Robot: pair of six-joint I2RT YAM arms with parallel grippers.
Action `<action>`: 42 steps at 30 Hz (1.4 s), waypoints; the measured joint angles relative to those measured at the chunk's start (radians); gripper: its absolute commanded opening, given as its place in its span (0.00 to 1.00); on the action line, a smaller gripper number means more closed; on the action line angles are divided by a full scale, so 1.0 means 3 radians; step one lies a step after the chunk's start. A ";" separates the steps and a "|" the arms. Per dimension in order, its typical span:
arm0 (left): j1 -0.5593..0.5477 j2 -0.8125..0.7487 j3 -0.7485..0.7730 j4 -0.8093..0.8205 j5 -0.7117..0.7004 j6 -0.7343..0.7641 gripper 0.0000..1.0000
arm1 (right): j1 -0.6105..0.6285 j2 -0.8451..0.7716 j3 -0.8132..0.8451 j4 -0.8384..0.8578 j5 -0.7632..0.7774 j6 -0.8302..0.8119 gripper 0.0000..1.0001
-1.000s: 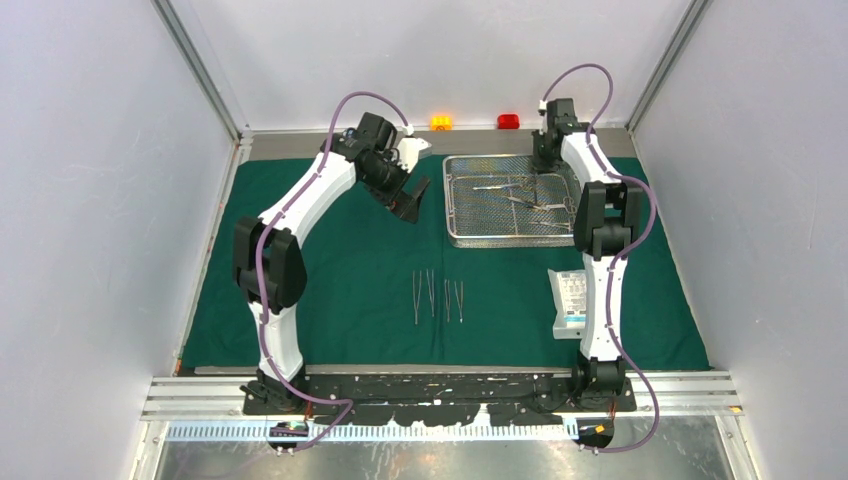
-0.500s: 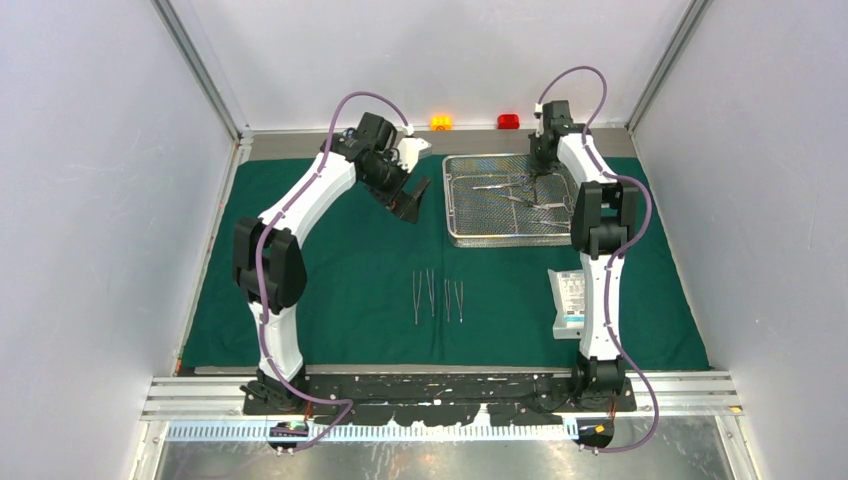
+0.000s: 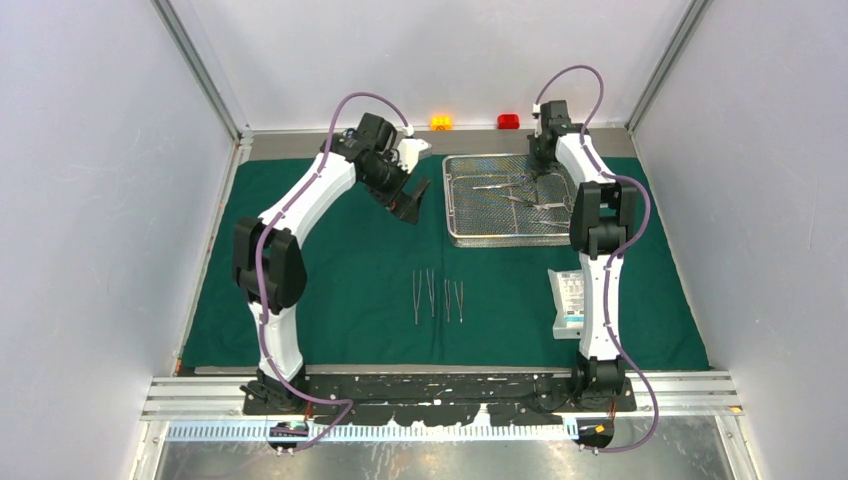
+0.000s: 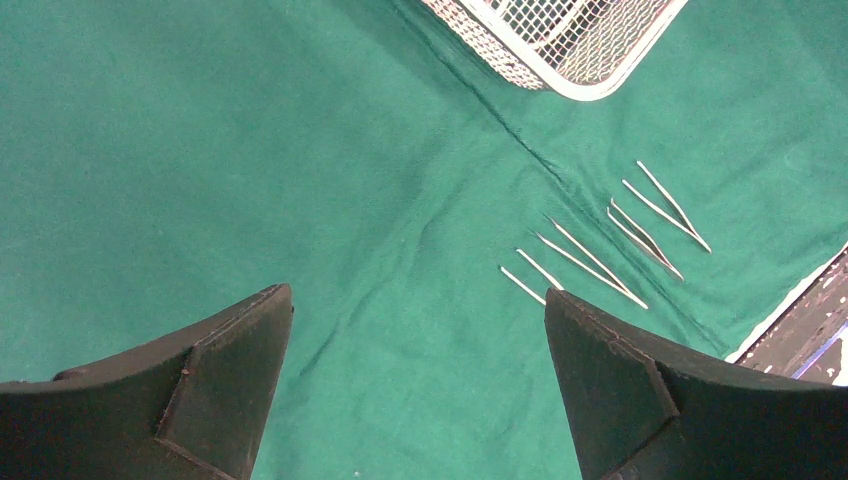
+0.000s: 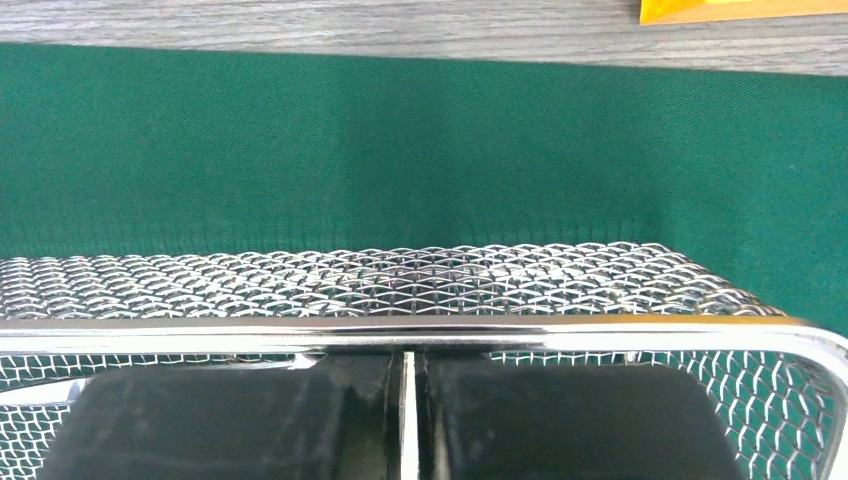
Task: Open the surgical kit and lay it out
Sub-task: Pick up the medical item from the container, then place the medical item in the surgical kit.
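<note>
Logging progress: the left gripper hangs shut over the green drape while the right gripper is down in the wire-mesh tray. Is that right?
Not quite. The left gripper is wide open, not shut: the left wrist view shows its fingers far apart over the green drape. The right gripper is down in the wire-mesh tray.

Left claw (image 4: 417,293) gapes wide; right claw (image 5: 405,400) pinched together.

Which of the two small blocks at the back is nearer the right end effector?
The red block, to the right of the orange block; the right end effector reaches into the tray's far side, closer to it.
</note>
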 measured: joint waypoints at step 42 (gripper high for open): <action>-0.0001 0.0088 0.0388 -0.0001 0.0154 -0.0224 1.00 | 0.0000 -0.0777 0.0028 -0.0131 -0.0150 -0.0014 0.01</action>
